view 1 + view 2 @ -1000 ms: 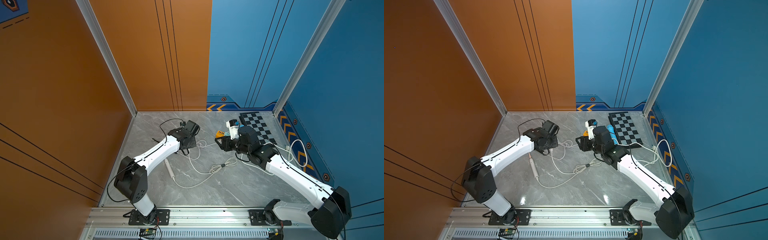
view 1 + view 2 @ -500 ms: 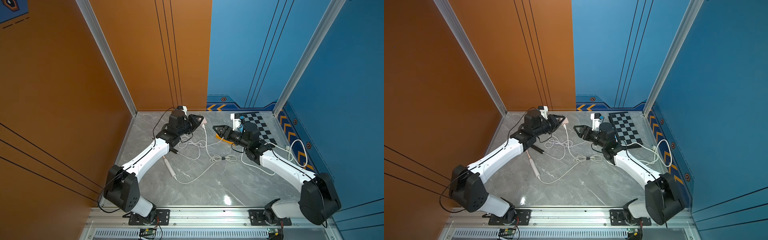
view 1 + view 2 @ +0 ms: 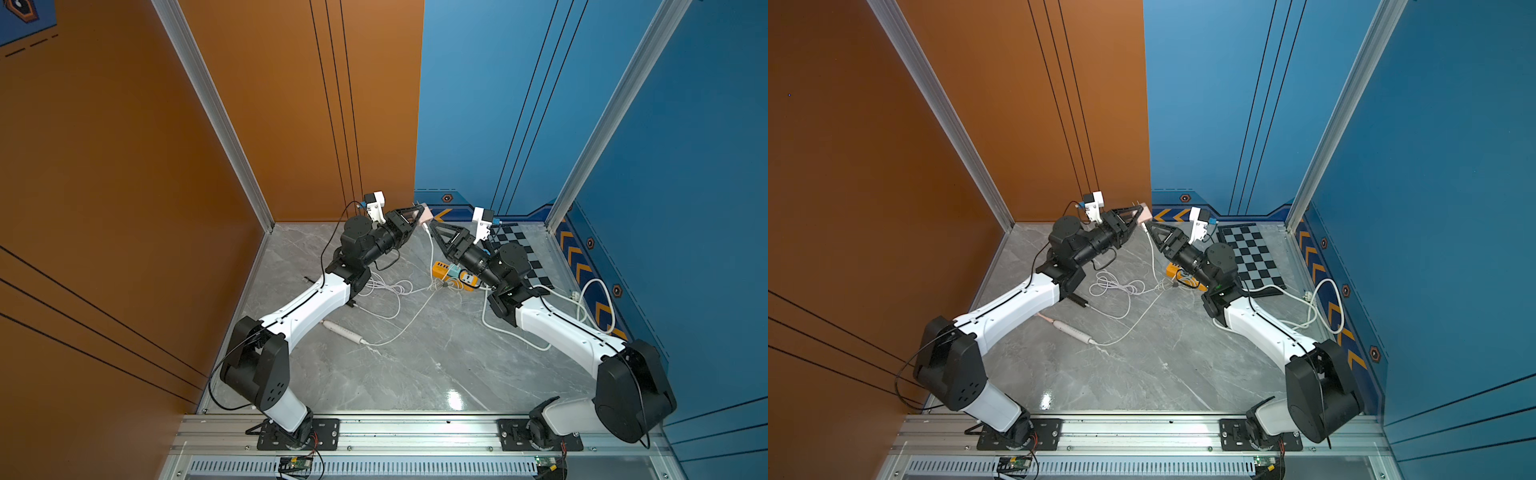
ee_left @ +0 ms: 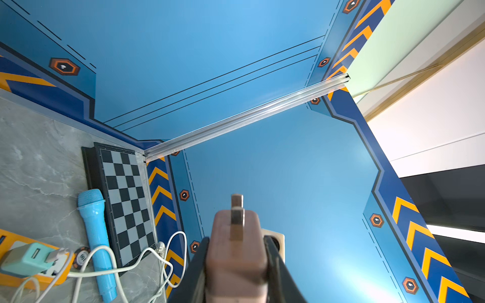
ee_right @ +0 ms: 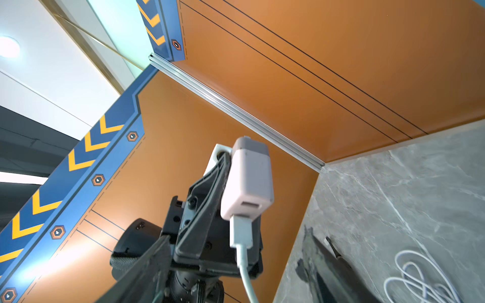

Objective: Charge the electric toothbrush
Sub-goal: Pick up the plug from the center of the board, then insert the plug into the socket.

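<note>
A: Where is the toothbrush (image 3: 340, 330)?

B: It lies flat on the grey table (image 3: 415, 374), left of centre in both top views, just below the left arm's white forearm; neither gripper touches it.

A: And the left gripper (image 3: 412, 216)?

B: It is lifted off the table near the back wall, in the upper middle of both top views; its jaws are clenched on a pale pink adapter (image 5: 248, 178); the left wrist view shows the block pinched between both fingers, metal prongs pointing away from the camera.

A: Is anything plugged into the adapter?

B: A white USB plug (image 5: 240, 230) sits in its socket; the white cable (image 3: 415, 316) hangs from it, loops on the table, and runs to the toothbrush's end.

A: The right gripper (image 3: 434, 229)?

B: Its tips are just right of the adapter, close to the plug; the jaws are spread and grasp nothing; in the right wrist view the two fingers stand far apart in the lower part of the frame, the plug showing between them and clear of both.

A: What else lies on the table?

B: An orange power strip (image 3: 440, 269) lies right of centre, partly under the right wrist; a teal charger (image 4: 26, 258) is plugged into it; a blue microphone (image 4: 95, 236) lies just beside a chessboard (image 4: 123, 199), at the lower left of the left wrist view.
</note>
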